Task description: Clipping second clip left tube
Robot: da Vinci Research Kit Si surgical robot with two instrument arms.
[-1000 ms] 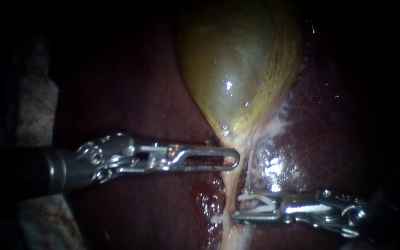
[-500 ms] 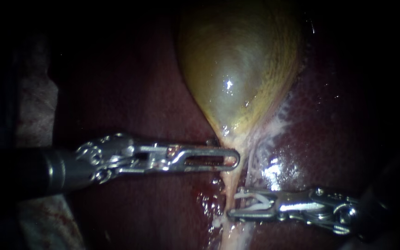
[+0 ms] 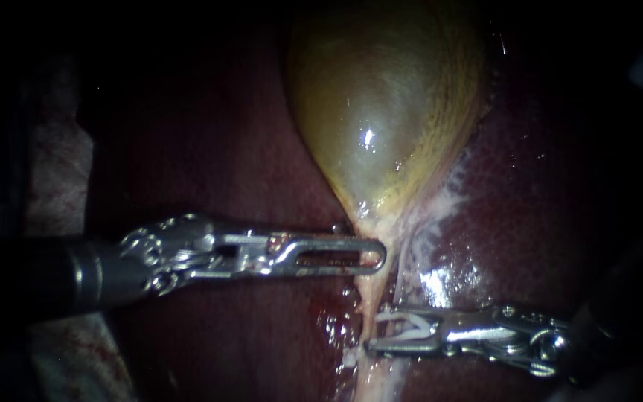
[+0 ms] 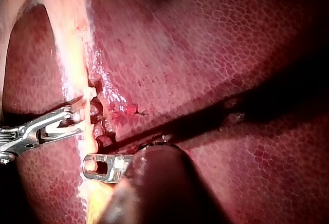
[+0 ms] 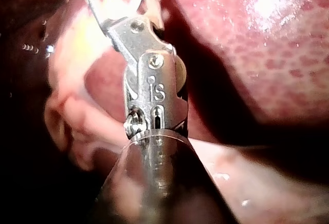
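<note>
**Item 1, my left instrument** (image 3: 372, 257). The shaft enters from the left and lies level across the liver (image 3: 210, 149). Its slotted jaws lie together, pinching the top of the left tube (image 3: 370, 298) just where the gallbladder (image 3: 381, 112) tapers out. Purpose, as I judge it: to hold that neck taut so the tube stands straight and clear of the liver bed for clipping.

**Item 2, my right instrument** (image 3: 377, 331). It comes in low from the right, below my left one. Its jaws stand apart, and both bear on a white clip (image 3: 403, 321) seated open between them, so they grip the clip and not the tissue. The tips reach the tube. The left wrist view shows the tube at the mouth of the clip rather than deep in it. I cannot tell whether the far tip passes beyond it.

**Item 3, left tube.** A yellowish strand running down from the gallbladder, between my two instruments. A whiter strand (image 3: 402, 260) lies just beside it and is crossed by my right jaws.

**Item 4, pale lump** (image 3: 347, 357). It lies against the tube near my right tips and is too small to identify.

**Note.** The clip looks positioned but not closed. It wants to span the whole tube, square to it, before any squeeze. The risks are a partial bite or catching the whiter strand
</note>
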